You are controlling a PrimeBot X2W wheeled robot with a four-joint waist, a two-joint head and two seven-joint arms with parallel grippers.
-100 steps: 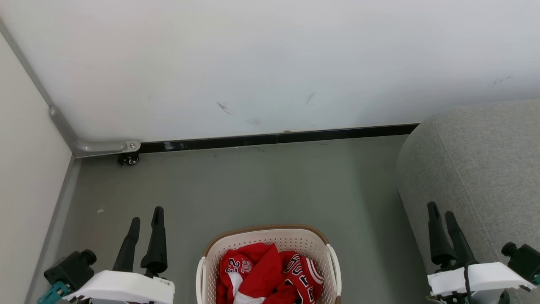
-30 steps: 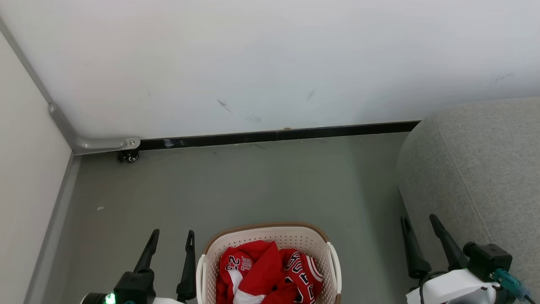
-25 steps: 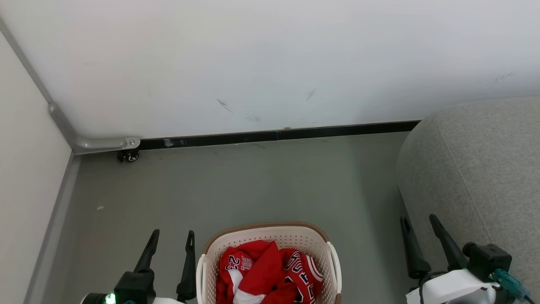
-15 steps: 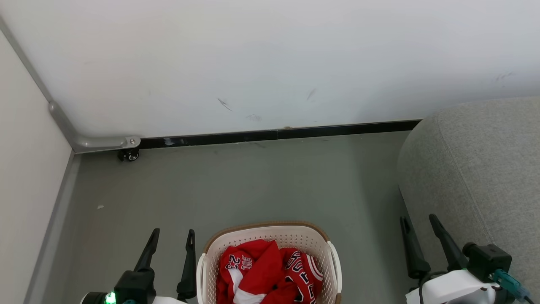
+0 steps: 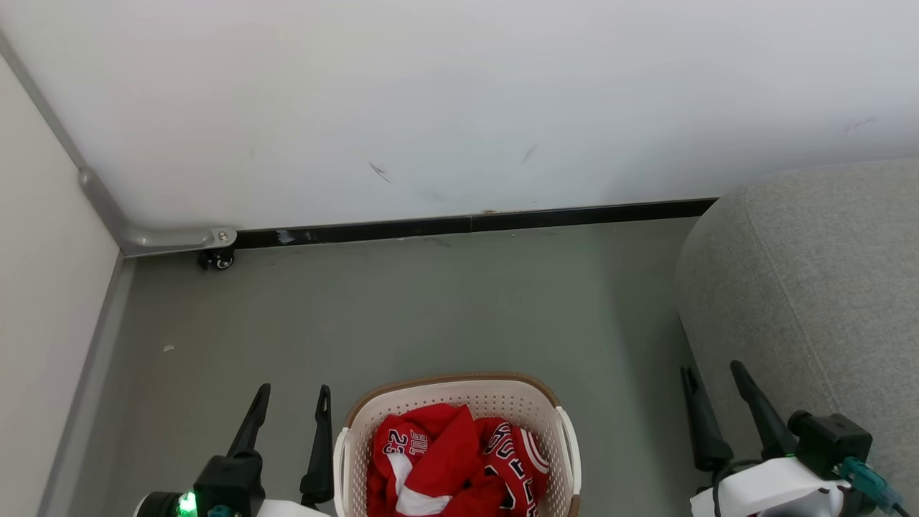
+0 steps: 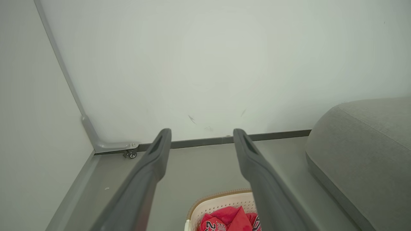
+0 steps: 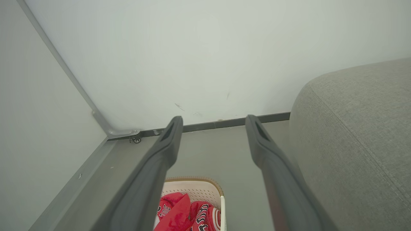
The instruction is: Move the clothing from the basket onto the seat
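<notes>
Head view: the basket stands on the grey floor, toward the floor's near edge and well apart from the far edge, where the floor meets the white wall. The clothing lies crumpled inside it, red cloth with white trim and dark lettering. A number that reads as 23 shows on one fold, though the creases hide much of the rest. The seat stands along the floor's right edge, near the basket but apart from it, with floor between them. The left hand hangs just beside the basket's left wall, its two dark fingers spread apart with nothing between them. The right hand hangs over the seat's left edge, close to the seat's rounded corner, fingers likewise spread and empty; whether it touches the fabric I cannot tell. A black skirting strip runs along the floor's far edge. A small caster sits at the far left corner under a grey metal bracket.
</notes>
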